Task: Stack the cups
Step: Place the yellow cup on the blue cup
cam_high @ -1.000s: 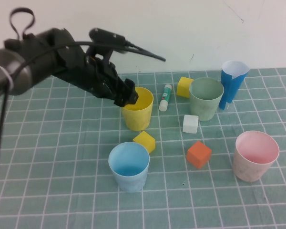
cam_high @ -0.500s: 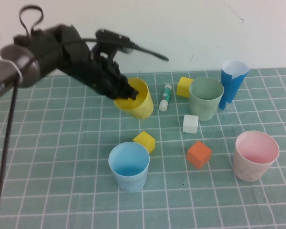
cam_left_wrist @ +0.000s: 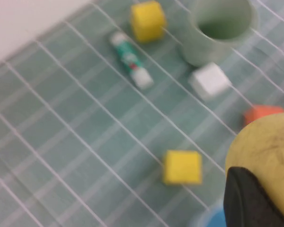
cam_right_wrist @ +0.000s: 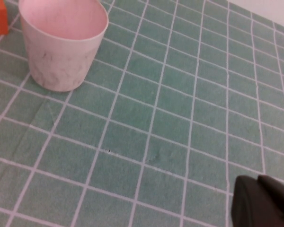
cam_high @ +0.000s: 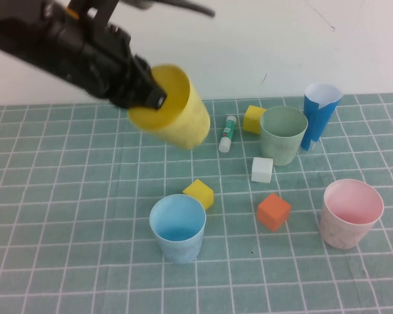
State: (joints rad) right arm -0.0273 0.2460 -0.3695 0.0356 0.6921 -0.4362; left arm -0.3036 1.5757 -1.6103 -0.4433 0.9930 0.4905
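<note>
While raised, left pincer (cam_high: pixel 152 98) grips tilted yellow cup (cam_high: pixel 173 116) — right pincer (cam_right_wrist: pixel 262 203) closed, low

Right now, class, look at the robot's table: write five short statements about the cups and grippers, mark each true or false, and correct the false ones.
1. The left gripper holds the yellow cup in the air. True.
2. The light blue cup lies on its side. False: it stands upright, empty, near the front of the mat.
3. The pink cup stands alone, nothing stacked in it. True.
4. The pale green cup is already inside the pink cup. False: it stands apart, further back, beside the dark blue cone cup.
5. The right gripper is gripping the pink cup. False: it is shut on nothing, away from the cup.
</note>
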